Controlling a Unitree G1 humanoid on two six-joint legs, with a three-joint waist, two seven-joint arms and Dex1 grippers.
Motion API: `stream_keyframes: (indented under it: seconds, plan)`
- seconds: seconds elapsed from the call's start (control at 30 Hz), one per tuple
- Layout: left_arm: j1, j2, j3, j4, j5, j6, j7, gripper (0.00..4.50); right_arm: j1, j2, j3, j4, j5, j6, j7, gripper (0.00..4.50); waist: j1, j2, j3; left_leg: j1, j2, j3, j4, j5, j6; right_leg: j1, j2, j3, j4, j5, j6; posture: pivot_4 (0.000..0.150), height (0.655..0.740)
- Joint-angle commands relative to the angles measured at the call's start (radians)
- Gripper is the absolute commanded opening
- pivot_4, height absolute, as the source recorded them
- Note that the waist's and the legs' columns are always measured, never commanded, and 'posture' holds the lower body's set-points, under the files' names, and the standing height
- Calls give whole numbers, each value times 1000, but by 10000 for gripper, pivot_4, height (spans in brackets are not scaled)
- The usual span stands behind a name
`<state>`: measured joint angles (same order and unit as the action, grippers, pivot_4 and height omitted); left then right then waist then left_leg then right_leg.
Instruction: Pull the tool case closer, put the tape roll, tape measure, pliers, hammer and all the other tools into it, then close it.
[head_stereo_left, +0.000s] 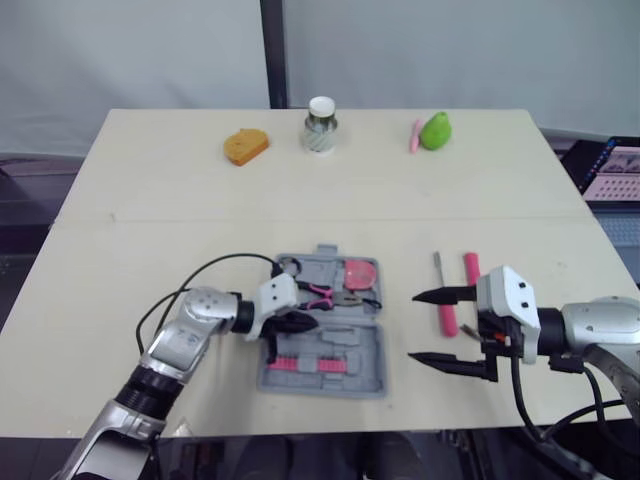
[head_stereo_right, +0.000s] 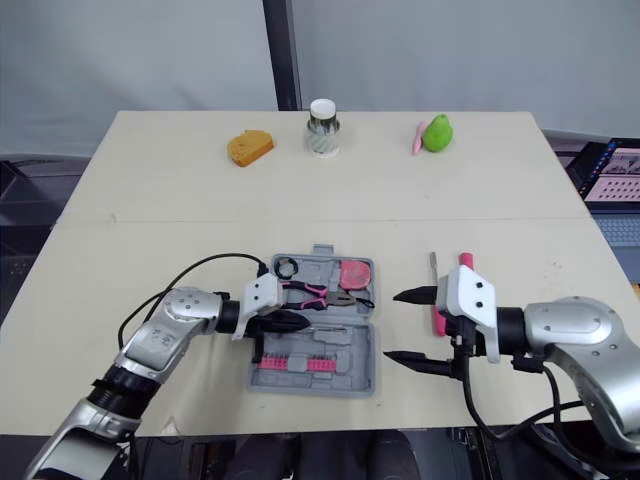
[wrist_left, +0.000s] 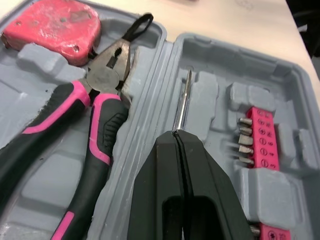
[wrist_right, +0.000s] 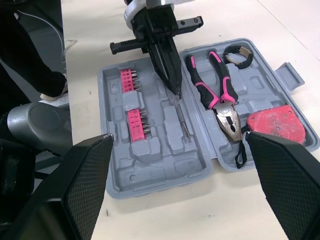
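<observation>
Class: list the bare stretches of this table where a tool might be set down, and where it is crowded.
Bare: the band of table between the far row (orange object, white-lidded jar, green object) and the tool case; the table's left side. Crowded: between case and open right end effector, where a pink-handled tool lies.

Your beige table (head_stereo_left: 150, 190) has a seam running across its middle. Behind its far edge stand pale grey wall panels (head_stereo_left: 120, 50) split by a dark post (head_stereo_left: 272, 50). A laptop screen (head_stereo_left: 612, 168) sits off the right edge.
</observation>
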<state>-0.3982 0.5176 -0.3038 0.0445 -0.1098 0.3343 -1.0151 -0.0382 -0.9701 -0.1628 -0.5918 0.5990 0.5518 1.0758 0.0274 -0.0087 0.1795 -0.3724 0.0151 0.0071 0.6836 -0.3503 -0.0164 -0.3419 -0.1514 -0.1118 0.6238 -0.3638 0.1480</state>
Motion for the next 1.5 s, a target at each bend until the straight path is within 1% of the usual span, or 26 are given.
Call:
stream_keyframes:
  seconds: [0.03, 0.3, 0.8, 1.33, 1.4, 1.5]
  plan:
    - [10, -2, -18, -16, 17, -14, 3, 344, -8, -13, -14, -18, 8, -1, 0, 45000, 0, 0, 0, 0, 0, 0, 0, 0, 0, 0, 0, 0, 0, 0, 0, 1500, 7400]
    - [23, 21, -62, 31, 93, -78, 13, 344, 2, -16, -20, -23, 8, 1, -1, 45000, 0, 0, 0, 1, 0, 0, 0, 0, 0, 1, 0, 0, 0, 0, 0, 1500, 7400]
    - [31, 59, -135, 93, 194, -98, 24, 344, 8, -20, -23, -22, 4, -2, 0, 45000, 0, 1, -4, 3, 0, 0, 0, 0, 0, 3, 0, 0, 0, 0, 0, 1500, 7400]
    - [39, 72, -174, 126, 231, -124, 32, 344, -2, -17, -18, -19, -3, 0, -6, 45000, 0, 2, -8, 4, 0, 0, -1, 0, 0, 4, 0, 0, 0, 0, 0, 1500, 7400]
    - [40, 62, -158, 125, 213, -115, 32, 344, -5, -15, -15, -17, -4, -1, -7, 45000, 0, 2, -8, 4, 0, 0, -1, 0, 0, 4, 0, 0, -1, 0, 0, 1500, 7400]
    - [26, 29, -79, 82, 101, -39, 12, 344, -8, -1, -19, -7, 4, -1, -15, 45000, 0, 2, -8, 4, 0, 0, -1, 0, 0, 4, 0, 0, -1, 0, 0, 1500, 7400]
